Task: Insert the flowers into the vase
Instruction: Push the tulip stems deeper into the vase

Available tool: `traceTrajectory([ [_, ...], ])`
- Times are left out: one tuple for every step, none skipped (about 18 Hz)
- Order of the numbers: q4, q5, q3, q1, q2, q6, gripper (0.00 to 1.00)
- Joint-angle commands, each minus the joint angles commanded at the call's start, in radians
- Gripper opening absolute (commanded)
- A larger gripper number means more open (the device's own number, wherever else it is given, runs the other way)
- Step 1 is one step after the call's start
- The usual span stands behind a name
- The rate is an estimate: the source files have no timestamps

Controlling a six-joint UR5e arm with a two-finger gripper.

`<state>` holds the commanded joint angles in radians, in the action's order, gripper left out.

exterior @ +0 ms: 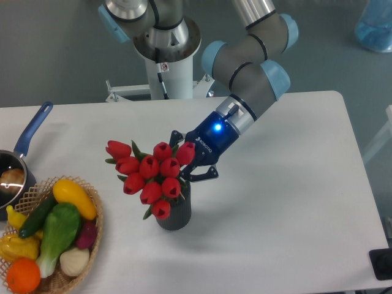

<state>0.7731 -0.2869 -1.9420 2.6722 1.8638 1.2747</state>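
We saw the gripper [188,164] with fingers nearly closed around the flowers [149,173], red tulips leaning away from it, stems down in the vase [176,214] just beneath, wicker basket [93,240] and saucepan [24,144] well beyond the blooms.

**Tulips standing in the dark vase**

The flowers [152,174] are a bunch of red tulip buds with green stems and leaf tips, sitting a little left of the frame's centre. The buds spread in a loose cluster leaning toward the upper left, the outermost one reaching well out to the left. The stems run down into the vase [175,214], a dark grey, almost black cylinder standing upright on the white surface just below the centre of the frame. The bunch is wider than the vase, and the lowest bud hangs over its rim on the left side, hiding part of the opening.
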Motion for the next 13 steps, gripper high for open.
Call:
traceTrajectory([
  [0.0, 0.0, -0.005, 0.002, 0.0, 0.002, 0.23],
  [0.0, 0.0, -0.005, 0.002, 0.0, 0.003, 0.23],
  [0.0, 0.0, -0.005, 0.003, 0.0, 0.008, 0.23],
  [0.0, 0.0, -0.006, 0.005, 0.0, 0.012, 0.23],
  [0.0, 0.0, -0.009, 0.006, 0.0, 0.014, 0.23],
  [0.0, 0.0, -0.018, 0.006, 0.0, 0.018, 0.23],
  [0.0, 0.0, -0.028, 0.006, -0.002, 0.028, 0.23],
  [0.0, 0.0, -0.032, 0.008, 0.0, 0.038, 0.23],
  [0.0, 0.0, -0.035, 0.009, 0.0, 0.049, 0.23],
  [0.0, 0.0, -0.037, 0.009, 0.0, 0.061, 0.23],
  [0.0, 0.002, -0.04, 0.009, 0.0, 0.072, 0.23],
  [0.0, 0.0, -0.041, 0.009, 0.0, 0.081, 0.23],
  [0.0, 0.002, -0.048, 0.011, 0.0, 0.086, 0.23],
])
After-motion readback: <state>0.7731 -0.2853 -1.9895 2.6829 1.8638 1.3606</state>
